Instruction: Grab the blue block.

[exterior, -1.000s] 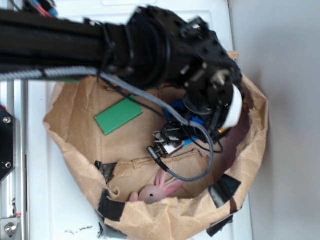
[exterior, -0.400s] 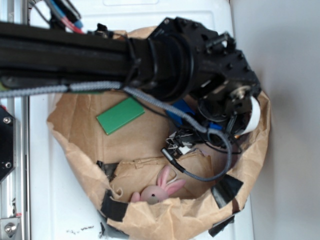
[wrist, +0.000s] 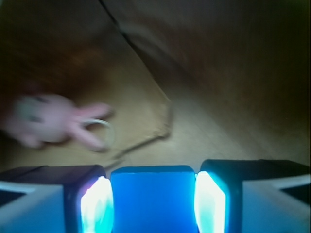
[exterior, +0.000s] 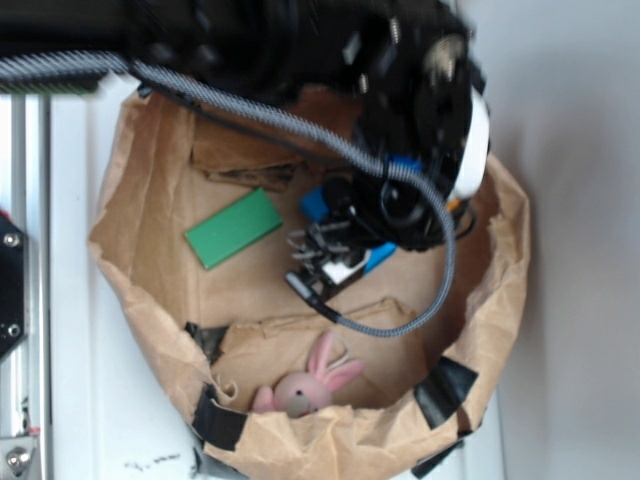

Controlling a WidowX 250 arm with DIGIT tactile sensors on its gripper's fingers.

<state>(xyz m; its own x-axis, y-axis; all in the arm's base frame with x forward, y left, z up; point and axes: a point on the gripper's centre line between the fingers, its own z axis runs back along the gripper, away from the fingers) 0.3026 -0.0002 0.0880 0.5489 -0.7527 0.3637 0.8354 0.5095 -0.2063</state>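
Note:
In the wrist view the blue block (wrist: pixel 153 201) fills the gap between my two fingers, which press against its left and right sides. My gripper (wrist: pixel 153 204) is shut on it, above the brown paper floor of the bag. In the exterior view only corners of the blue block (exterior: pixel 314 204) show under the black arm. The gripper (exterior: pixel 345 235) sits in the middle of the bag, largely hidden by the wrist and a grey cable.
A brown paper bag (exterior: pixel 140 300) with rolled-down walls surrounds everything. A green flat block (exterior: pixel 233 228) lies at its left. A pink toy rabbit (exterior: pixel 305 385) lies near the front wall, also seen as the pink rabbit (wrist: pixel 53 121) ahead left. Black tape patches (exterior: pixel 445 388) mark the rim.
The arm has swung toward the top of the exterior view, and the wrist now sits more over the bag's middle. The bag has shifted slightly. The green block and rabbit stayed in place.

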